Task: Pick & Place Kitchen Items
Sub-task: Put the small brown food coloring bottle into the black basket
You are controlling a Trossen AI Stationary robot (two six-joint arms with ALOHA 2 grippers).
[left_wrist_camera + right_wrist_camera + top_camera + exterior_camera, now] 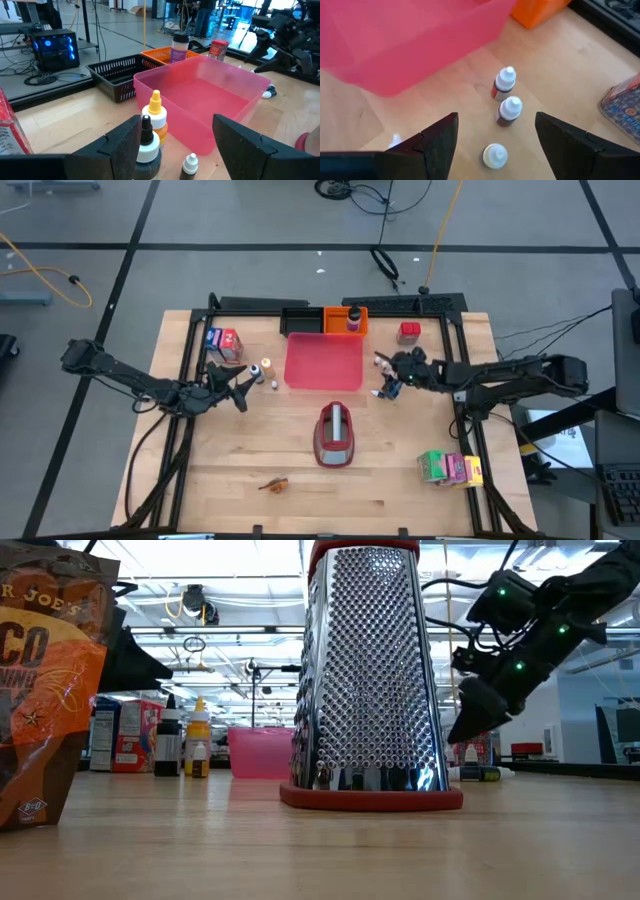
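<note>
Right gripper partly open above three small bottles beside tray.
Best centred over one bottle, lowered straight, closed gently; left gripper also open near its own bottles.

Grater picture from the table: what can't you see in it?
- Grater: top cut off by the picture's edge.
- Pink tray: right part hidden behind the grater.
- Bag: left side cut off.
- Bottles: labels too small to read.
</note>
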